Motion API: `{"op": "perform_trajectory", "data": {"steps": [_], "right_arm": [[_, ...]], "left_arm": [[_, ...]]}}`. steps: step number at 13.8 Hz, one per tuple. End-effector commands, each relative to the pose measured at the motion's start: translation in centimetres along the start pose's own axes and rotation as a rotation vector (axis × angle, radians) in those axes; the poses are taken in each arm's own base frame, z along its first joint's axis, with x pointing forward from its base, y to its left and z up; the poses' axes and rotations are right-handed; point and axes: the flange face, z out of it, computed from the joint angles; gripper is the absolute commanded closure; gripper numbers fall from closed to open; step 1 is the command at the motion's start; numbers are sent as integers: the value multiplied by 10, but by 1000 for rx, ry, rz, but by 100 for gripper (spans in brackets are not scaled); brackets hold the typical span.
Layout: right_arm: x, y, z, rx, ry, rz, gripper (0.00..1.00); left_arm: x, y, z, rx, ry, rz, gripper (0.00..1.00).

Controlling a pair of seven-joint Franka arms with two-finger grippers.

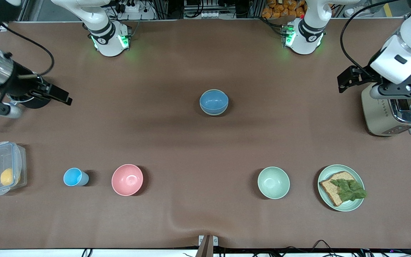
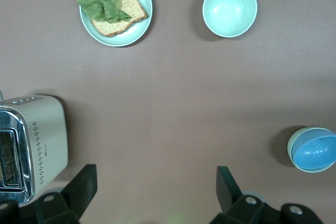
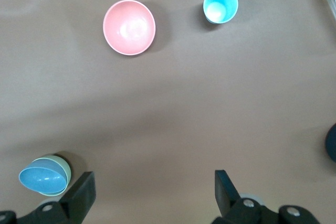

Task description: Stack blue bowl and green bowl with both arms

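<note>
Pale mint bowl point(image 1: 273, 182) sits nearer front cam than blue bowl point(image 1: 213, 101). Blue bowl mid-worktop, nested in green bowl point(image 2: 292, 146). Left pincer point(image 2: 156, 190) wide over toaster point(image 1: 394, 114); right pincer point(image 3: 154, 192) wide, at right arm's end.

2 white arm bases with black bands and green indicator lights are seen at the top of the front view. A black cable is looped from each arm toward its wrist. The left gripper point(image 1: 348, 81), at the upper right of the frame, is built of black parts below a white housing with a dark slot. The right gripper point(image 1: 61, 96), at the upper left, is black, mounted on a silvery-grey cylindrical link. In both wrist views, 2 black fingers with round screws are shown along the bottom edge.
</note>
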Motion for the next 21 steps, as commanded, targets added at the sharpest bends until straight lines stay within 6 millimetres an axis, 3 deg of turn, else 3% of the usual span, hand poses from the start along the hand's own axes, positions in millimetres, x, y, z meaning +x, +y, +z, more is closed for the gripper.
{"op": "perform_trajectory", "data": {"steps": [1,13,17,21], "right_arm": [[-18,-12,-15,-30,50,-39,0],[-19,-4,-28,-25,81,-33,0],[-15,17,-29,-31,71,-65,0],[-17,18,-30,-32,73,-62,0]], "left_arm": [[-6,1,-2,-16,-14,25,0],[-8,-2,-2,-16,-26,19,0],[-8,-2,-2,-16,-26,19,0],[-7,-2,-1,-15,-28,19,0]]}}
